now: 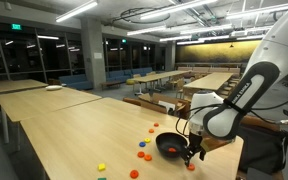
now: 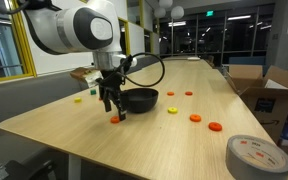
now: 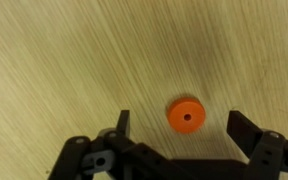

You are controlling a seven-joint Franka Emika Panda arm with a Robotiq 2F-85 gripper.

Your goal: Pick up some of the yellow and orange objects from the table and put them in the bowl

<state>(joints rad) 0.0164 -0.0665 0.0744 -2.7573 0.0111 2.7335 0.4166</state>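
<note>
In the wrist view a small orange disc (image 3: 186,115) with a centre hole lies flat on the pale wooden table (image 3: 64,60). My gripper (image 3: 183,125) hangs over it, open, one finger on each side and neither touching. In both exterior views the gripper (image 2: 112,106) (image 1: 193,152) stands right beside the black bowl (image 2: 140,99) (image 1: 169,146), with that disc (image 2: 115,119) below its fingertips. More orange pieces (image 2: 195,118) (image 1: 145,155) and some yellow pieces (image 2: 78,99) (image 1: 101,167) lie scattered on the table around the bowl.
A grey roll of tape (image 2: 254,155) lies near the table's near corner. An open cardboard box (image 2: 269,88) stands past the table edge. Other wooden tables (image 1: 39,95) stand further back in the room.
</note>
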